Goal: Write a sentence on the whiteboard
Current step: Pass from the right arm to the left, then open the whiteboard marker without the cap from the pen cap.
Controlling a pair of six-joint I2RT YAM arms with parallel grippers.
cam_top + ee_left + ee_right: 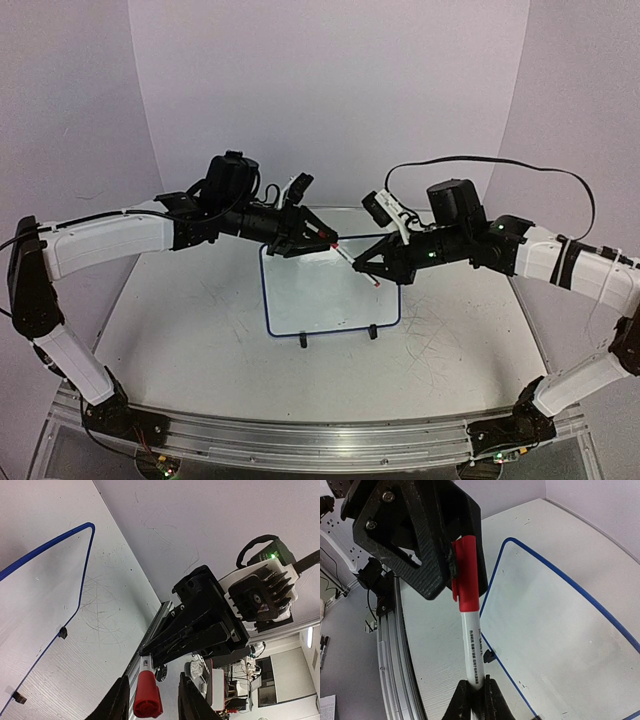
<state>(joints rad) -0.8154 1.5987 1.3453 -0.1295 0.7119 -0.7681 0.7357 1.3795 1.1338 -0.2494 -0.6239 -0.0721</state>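
1. The left gripper [322, 238] is up in the air, left of the middle. It points to the right.
2. Its two black fingers [117, 705] stand close on both sides of the red plastic cap [147, 700]. They are set narrow. In the left wrist view a small gap shows on each side of the cap.
3. The cap sits on the left, far end of a thin white marker pen [472, 650] with small black letters on it. The pen slants down to the right and nearer.
4. The right gripper [476, 700] is squeezed tight on the white middle of the pen. It points to the left, facing the left gripper.
5. The small shiny white whiteboard [320, 300] with a thin blue rim stands in the middle of the big scratched white table [200, 350]. It is under both grippers and the pen, and nothing touches it.
6. Two little black feet [304, 341] are at its near edge.
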